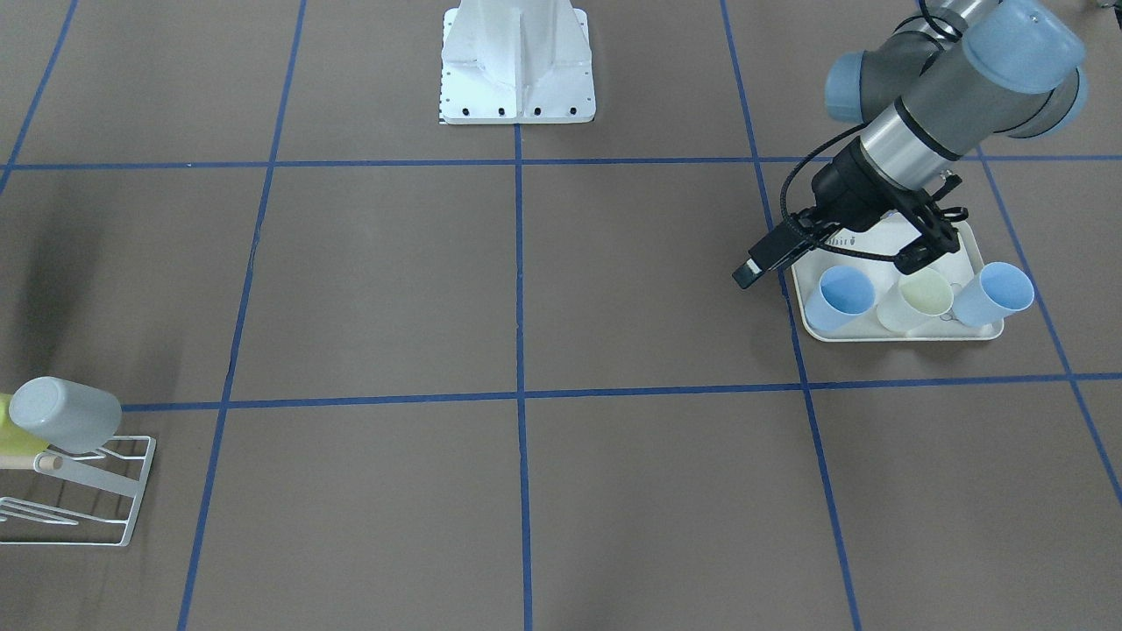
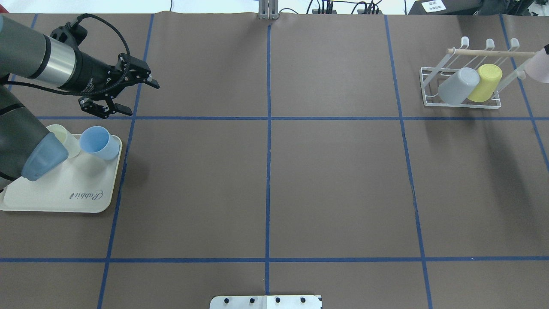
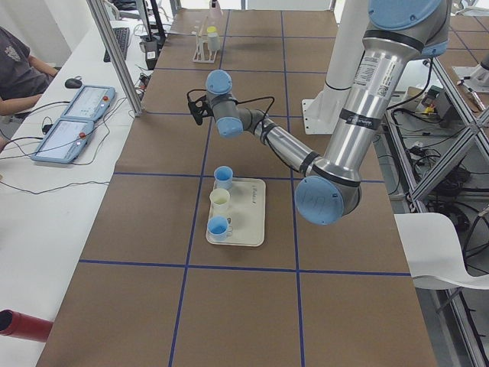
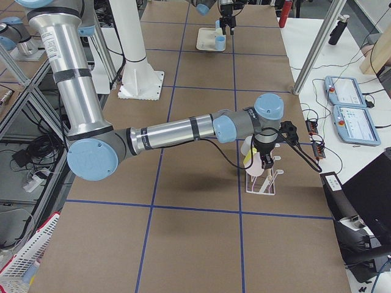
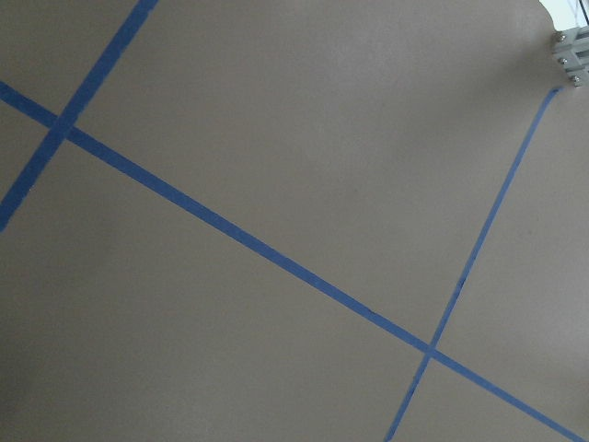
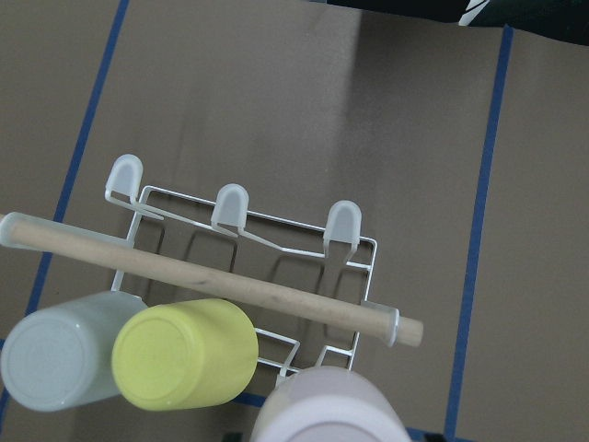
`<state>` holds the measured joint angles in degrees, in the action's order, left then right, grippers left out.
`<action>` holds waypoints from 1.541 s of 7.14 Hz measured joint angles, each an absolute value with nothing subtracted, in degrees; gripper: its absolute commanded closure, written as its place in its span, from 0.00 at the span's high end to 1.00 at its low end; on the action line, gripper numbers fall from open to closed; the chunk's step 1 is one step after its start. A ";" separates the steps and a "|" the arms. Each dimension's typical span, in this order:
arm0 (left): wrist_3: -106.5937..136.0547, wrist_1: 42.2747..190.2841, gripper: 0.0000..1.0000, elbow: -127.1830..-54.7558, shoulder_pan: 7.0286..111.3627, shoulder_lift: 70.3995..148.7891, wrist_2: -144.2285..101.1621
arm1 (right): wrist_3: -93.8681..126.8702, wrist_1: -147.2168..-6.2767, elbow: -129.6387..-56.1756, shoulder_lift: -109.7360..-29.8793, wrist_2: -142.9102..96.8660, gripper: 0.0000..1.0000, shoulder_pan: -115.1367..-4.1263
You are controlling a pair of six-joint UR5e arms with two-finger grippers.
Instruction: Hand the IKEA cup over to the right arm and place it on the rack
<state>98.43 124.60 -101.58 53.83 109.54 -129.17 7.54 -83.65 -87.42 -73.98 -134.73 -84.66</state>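
Note:
A lilac IKEA cup (image 6: 322, 410) fills the bottom edge of the right wrist view, just past the end of the rack's wooden dowel. In the overhead view this cup (image 2: 541, 64) is cut off by the right edge, beside the white wire rack (image 2: 423, 88). A grey cup (image 2: 458, 86) and a yellow cup (image 2: 485, 82) lean on the rack. The right arm's gripper (image 4: 266, 163) points down over the rack, closed on the lilac cup. My left gripper (image 2: 143, 100) hangs open and empty just beyond the tray.
The cream "Rabbit" tray (image 2: 64, 193) at the left holds a blue cup (image 2: 96, 141), a cream cup (image 1: 920, 298) and a second blue cup (image 1: 995, 294). A person (image 3: 15, 69) sits at the side desk with tablets.

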 measured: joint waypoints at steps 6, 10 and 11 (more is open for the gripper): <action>97.68 124.19 1.00 -102.51 54.20 109.51 -128.85 | 7.48 -83.04 -83.23 -72.63 -134.63 0.98 -81.95; 81.30 111.05 1.00 -105.97 56.62 106.12 -128.40 | 7.57 -82.97 -80.68 -70.99 -134.09 0.99 -80.60; 71.68 106.48 1.00 -108.94 58.74 101.65 -127.84 | 7.97 -82.97 -80.50 -70.59 -134.20 0.99 -80.45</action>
